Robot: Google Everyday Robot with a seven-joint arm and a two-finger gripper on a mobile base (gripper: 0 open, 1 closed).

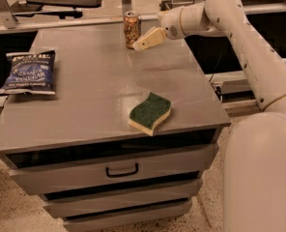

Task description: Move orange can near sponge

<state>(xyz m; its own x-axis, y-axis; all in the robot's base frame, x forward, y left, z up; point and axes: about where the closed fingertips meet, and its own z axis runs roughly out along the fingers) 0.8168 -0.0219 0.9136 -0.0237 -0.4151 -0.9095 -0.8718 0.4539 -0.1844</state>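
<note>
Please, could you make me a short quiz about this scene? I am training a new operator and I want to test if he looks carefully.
1. True or false: the orange can stands upright at the far edge of the table, apart from the sponge near the front edge.
2. Where is the gripper? A) close beside the can B) over the sponge C) under the table
3. Fill in: the blue chip bag lies flat on the ___ side of the table, as the camera sees it.
Key: 1 true; 2 A; 3 left.
</note>
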